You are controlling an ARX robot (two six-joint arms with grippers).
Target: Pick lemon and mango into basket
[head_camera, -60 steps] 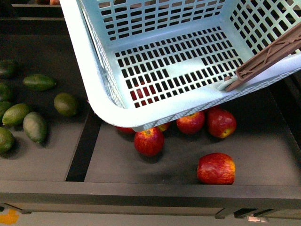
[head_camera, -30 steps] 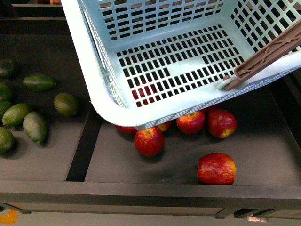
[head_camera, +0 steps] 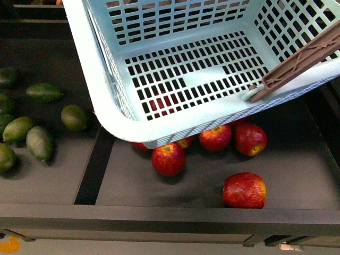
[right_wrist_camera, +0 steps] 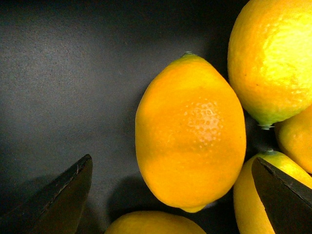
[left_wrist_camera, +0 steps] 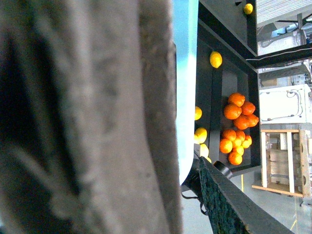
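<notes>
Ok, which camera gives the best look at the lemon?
The right wrist view: the lemon fills the frame, sharp and close, between the fingertips of the open right gripper. The left wrist view shows only tiny yellow fruits far off. The front view shows no lemon.

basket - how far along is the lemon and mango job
Nothing done yet: the basket holds no fruit in the front view. In hand: the right tool hangs open over a lemon, its tips either side and not touching. Still to do: grip that lemon, drop it in, then fetch a mango.
</notes>
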